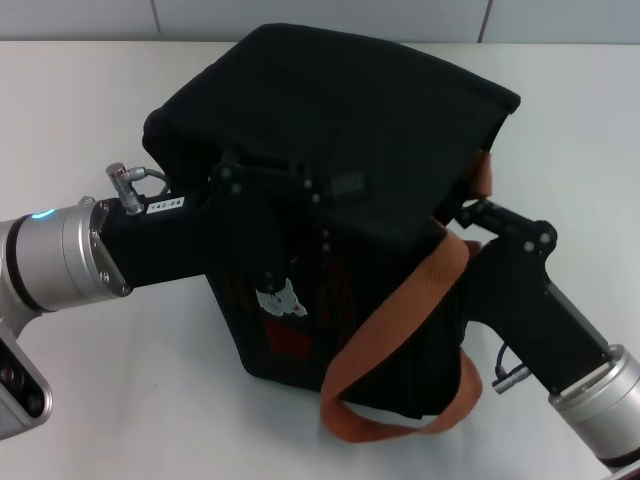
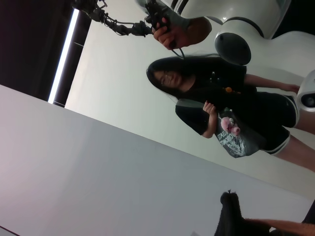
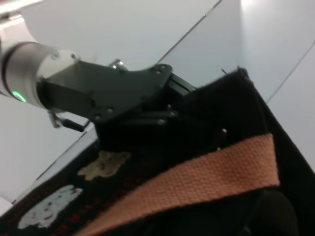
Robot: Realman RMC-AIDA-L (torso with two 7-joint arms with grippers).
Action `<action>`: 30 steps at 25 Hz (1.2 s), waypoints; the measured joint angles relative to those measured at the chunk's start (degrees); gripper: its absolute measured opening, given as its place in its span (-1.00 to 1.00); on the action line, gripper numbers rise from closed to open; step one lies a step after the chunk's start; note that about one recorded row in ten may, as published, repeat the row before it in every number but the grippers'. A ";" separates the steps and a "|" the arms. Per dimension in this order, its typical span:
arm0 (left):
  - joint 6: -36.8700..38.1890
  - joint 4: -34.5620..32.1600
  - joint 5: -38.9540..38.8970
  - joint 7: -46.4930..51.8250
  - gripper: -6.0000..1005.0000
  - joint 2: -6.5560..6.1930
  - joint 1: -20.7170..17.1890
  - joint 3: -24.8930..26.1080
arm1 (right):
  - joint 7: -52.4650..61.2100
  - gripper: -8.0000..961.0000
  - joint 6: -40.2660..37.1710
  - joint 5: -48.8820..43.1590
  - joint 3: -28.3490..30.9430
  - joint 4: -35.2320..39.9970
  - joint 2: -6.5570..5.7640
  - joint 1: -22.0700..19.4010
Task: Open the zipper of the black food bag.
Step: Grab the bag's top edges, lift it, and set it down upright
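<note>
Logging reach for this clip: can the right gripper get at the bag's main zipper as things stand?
Probably yes: the right gripper is against the black food bag at its upper side edge beside an orange strap. The zipper itself isn't visible.

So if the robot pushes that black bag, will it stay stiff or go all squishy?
Probably squishy. The black food bag is fabric, and its top looks rounded and slumped, so it would likely dent. The orange strap hangs in a loose loop, so that seems floppy too. With the left gripper and right gripper against its sides, it may not slide much.
</note>
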State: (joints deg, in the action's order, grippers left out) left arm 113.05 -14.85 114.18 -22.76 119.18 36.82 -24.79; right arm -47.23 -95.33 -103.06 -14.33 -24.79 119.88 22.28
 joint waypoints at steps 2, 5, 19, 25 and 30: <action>0.00 0.04 -0.01 0.00 -0.77 0.00 0.03 0.00 | -1.35 -0.43 0.03 -0.24 0.03 -0.04 0.00 -0.14; -0.01 0.07 -0.01 0.00 -0.77 0.00 0.08 0.04 | -1.98 -0.61 0.08 -0.21 0.02 -0.09 0.00 -0.21; -1.53 0.75 -3.22 3.15 -0.77 0.00 0.51 0.69 | -2.19 -0.98 0.23 0.24 -0.31 0.63 -0.26 -7.37; -3.10 1.42 -3.99 4.12 -0.77 0.00 0.80 0.73 | -0.83 -0.98 -0.09 0.24 -0.16 1.92 -0.29 -16.04; -6.15 6.05 -6.77 5.02 -0.77 -0.01 0.80 1.74 | 5.30 -0.98 -8.06 0.25 0.89 3.32 -0.05 -17.48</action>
State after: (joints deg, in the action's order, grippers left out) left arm 106.90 -8.80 107.41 -17.74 119.17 37.62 -23.05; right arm -41.93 -103.38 -102.80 -13.43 -21.46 119.83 4.79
